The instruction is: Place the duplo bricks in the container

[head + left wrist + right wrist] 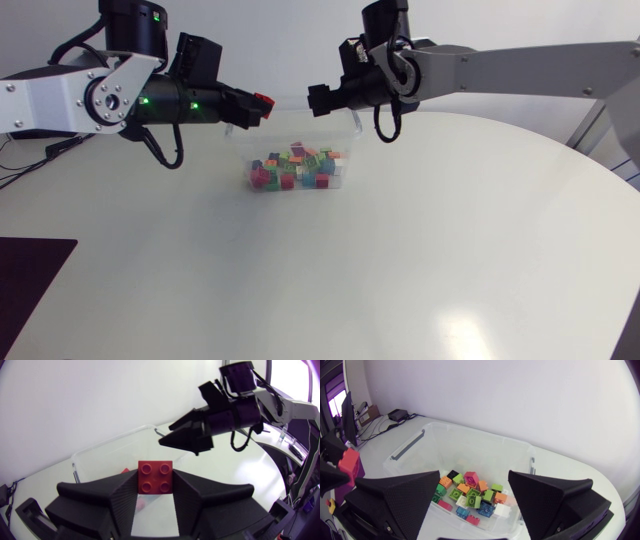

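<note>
Room: white tabletop [400, 260] stretched wide from 3 through 9 o'clock of the clear plastic container [347, 140], which sat near its far edge.
Left gripper [256, 110]: clenched on one red four-stud duplo brick [155, 476], above the container's 10 o'clock rim.
Right gripper [318, 99]: spread, holding nothing, at 1 o'clock.
Inside: mixed-colour bricks [470, 495], too jumbled to count.

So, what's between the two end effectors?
Just the red brick gripped by the left end effector; past it, bare air over the container up to the right end effector. Head view shows it.

- Left arm [60, 95] comes in from the left at the far side, left hand [155, 487] clamped on a red brick [155, 474].
- Right arm [520, 65] comes in from the right; right hand [474, 475] spread wide, seemingly facing the other.
</note>
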You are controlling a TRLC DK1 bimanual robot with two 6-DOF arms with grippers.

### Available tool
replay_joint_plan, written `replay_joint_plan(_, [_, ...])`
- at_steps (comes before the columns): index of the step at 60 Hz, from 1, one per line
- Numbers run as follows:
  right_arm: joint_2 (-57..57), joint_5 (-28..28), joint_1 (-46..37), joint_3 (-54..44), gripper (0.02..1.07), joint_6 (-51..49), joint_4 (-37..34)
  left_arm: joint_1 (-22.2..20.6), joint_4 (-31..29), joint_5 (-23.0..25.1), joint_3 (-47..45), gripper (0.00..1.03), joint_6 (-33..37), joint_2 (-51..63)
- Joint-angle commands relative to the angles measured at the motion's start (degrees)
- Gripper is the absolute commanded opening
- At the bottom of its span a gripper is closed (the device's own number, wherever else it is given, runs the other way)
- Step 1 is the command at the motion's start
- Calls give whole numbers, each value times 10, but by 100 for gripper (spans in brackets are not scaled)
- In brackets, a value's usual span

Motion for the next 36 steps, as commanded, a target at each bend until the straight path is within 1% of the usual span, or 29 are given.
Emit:
replay_joint_plan(1, [-40, 6, -13, -49, 102, 3, 13, 6, 24, -13, 39, 13, -36, 30])
replay_joint_plan(8, [-84, 6, -23, -102, 102, -3, 26, 2, 34, -23, 71, 13, -45, 64])
replay_joint_plan(16, [-142, 6, -34, -167, 102, -7, 28, -14, 60, -54, 96, 13, -51, 100])
replay_joint_plan(23, [-183, 6, -44, -223, 102, -14, 49, -28, 86, -88, 113, 13, -53, 129])
replay_joint_plan(36, [-233, 6, -62, -301, 102, -20, 65, -40, 101, -122, 164, 14, -59, 183])
